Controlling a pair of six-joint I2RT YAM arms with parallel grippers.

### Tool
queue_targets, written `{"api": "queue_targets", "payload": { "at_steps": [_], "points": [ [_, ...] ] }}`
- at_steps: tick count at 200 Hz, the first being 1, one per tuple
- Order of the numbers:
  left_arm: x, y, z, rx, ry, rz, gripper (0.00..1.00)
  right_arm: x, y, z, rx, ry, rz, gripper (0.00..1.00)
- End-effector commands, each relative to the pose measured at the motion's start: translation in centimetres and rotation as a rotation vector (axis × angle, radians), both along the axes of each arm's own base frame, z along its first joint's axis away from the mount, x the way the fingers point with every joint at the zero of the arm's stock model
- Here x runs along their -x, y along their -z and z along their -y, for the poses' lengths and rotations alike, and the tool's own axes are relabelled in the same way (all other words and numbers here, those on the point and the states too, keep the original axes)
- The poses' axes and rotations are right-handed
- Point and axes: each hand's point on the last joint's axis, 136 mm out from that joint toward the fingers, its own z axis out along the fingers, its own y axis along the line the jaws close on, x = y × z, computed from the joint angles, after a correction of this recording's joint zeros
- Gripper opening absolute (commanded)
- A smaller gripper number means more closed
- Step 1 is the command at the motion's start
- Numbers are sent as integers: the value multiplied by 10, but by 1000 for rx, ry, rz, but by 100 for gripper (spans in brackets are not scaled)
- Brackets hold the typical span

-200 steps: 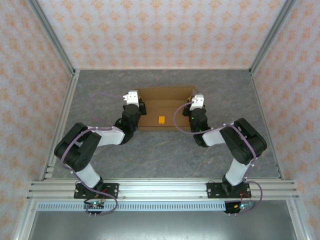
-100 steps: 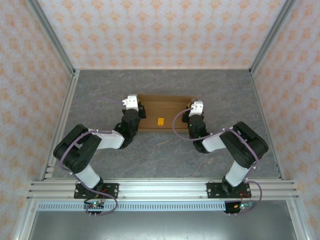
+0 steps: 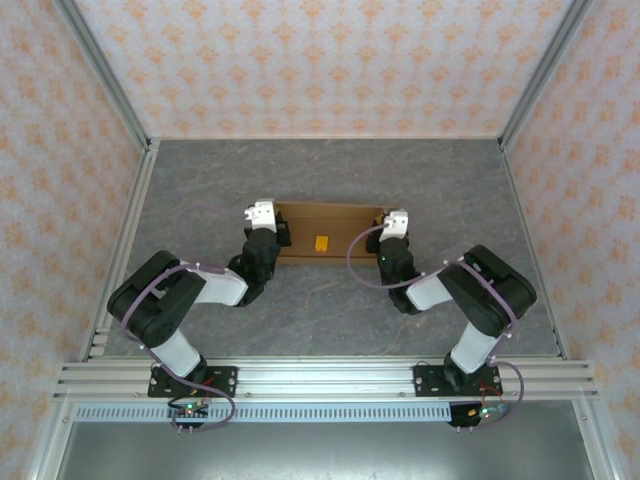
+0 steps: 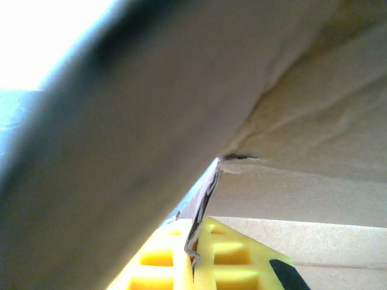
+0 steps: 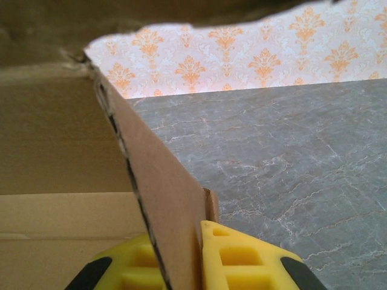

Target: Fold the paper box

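Here, left claw (image 4: 194, 257) and right claw (image 5: 179, 260) pinch paper box (image 3: 330, 222) ends.

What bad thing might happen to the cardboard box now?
The left fingers and right fingers each pinch a thin side wall of the paper box. Pulling unevenly might tear a wall, already ragged at its corner. If either pinch slips, the raised wall may flop down flat.

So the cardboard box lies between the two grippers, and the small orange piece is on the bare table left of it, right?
Not quite: the top view shows the small orange piece on the paper box itself, near its middle, not off to its left. The box does lie between the left gripper and the right gripper.
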Motion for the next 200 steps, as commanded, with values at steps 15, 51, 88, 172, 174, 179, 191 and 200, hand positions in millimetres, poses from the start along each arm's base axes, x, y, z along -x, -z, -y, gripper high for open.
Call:
{"api": "queue_targets", "payload": {
  "at_steps": [15, 51, 88, 172, 174, 179, 191, 200],
  "points": [
    [12, 30, -22, -71, -67, -93, 5, 6, 13, 12, -7, 41, -31, 13],
    [12, 32, -22, -71, -70, -96, 6, 8, 12, 12, -13, 38, -27, 17],
    [13, 30, -25, -76, -84, -93, 6, 13, 6, 16, -18, 47, -28, 28],
    [14, 30, -27, -80, -92, -90, 6, 42, 2, 32, -34, 29, -69, 46],
    [14, 30, -27, -80, -93, -90, 6, 43, 2, 33, -34, 28, -71, 46],
    [14, 30, -27, -79, -92, -89, 6, 45, 2, 33, -32, 24, -75, 47],
    [14, 30, -27, -82, -96, -90, 6, 47, 2, 33, -18, 13, -94, 50],
    [14, 30, -28, -83, -100, -89, 6, 49, 4, 32, -9, 5, -109, 51]
  ]
}}
